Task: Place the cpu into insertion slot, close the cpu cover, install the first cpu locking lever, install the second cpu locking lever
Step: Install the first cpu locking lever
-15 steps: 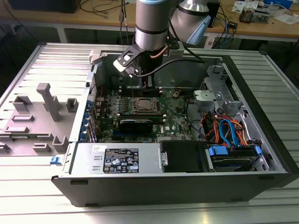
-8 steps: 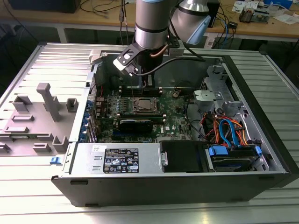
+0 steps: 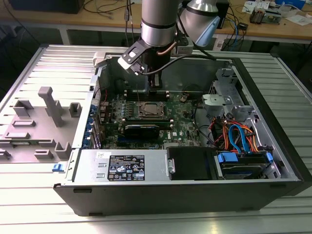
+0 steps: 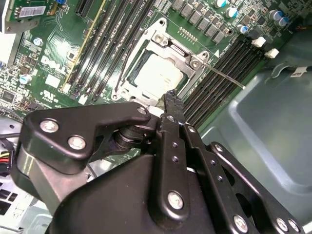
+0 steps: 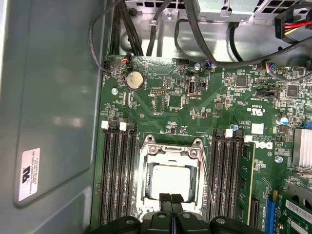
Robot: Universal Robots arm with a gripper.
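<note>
The cpu, a dull silver square, lies flat in the insertion slot on the green motherboard. The cpu cover, a silvery frame, lies down around the cpu, whose top shows through the window. A thin wire locking lever sticks out from the socket's corner over the black memory slots. In the first wrist view the same lever runs along one side of the socket. My gripper is shut, with its black fingertips together just above the socket's edge and nothing seen between them. In the exterior view the gripper hangs over the socket.
Black memory slots flank the socket on both sides. The grey case wall stands close by. Cable bundles and drive bays fill the case at the exterior view's right. A power supply sits at the front. A grey fixture stands outside the case.
</note>
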